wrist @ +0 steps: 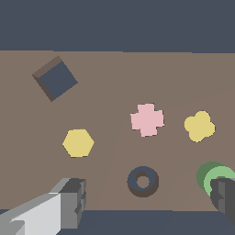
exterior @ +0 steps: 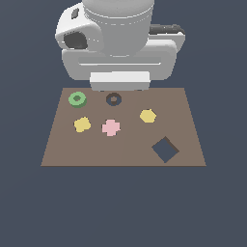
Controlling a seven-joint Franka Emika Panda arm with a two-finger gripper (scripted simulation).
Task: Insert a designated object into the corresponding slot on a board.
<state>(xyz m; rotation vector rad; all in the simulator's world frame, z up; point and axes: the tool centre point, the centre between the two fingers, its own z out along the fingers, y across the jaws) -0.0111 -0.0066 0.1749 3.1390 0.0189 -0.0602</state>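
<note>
The green ring (exterior: pixel 77 99) lies flat on the brown board (exterior: pixel 62 149) near its far corner, at the exterior view's left. The ring-shaped slot (exterior: pixel 114 99), dark with a brown centre peg, is just to the ring's right and is empty. The arm's white hand (exterior: pixel 119 79) hangs above the board's far edge, over the slot, and its fingertips are hidden there. In the wrist view my gripper (wrist: pixel 149 199) is open wide and empty. The slot (wrist: pixel 143 181) lies between the fingers. One finger (wrist: pixel 225 197) covers part of the green ring (wrist: pixel 212 175).
On the board lie a yellow lobed piece (exterior: pixel 82 124), a pink cross (exterior: pixel 111 127) and a yellow hexagon (exterior: pixel 148 116). A dark diamond-turned square hole (exterior: pixel 165 149) is near the board's front right. The arm's bulky white body (exterior: pixel 118 38) stands behind the board.
</note>
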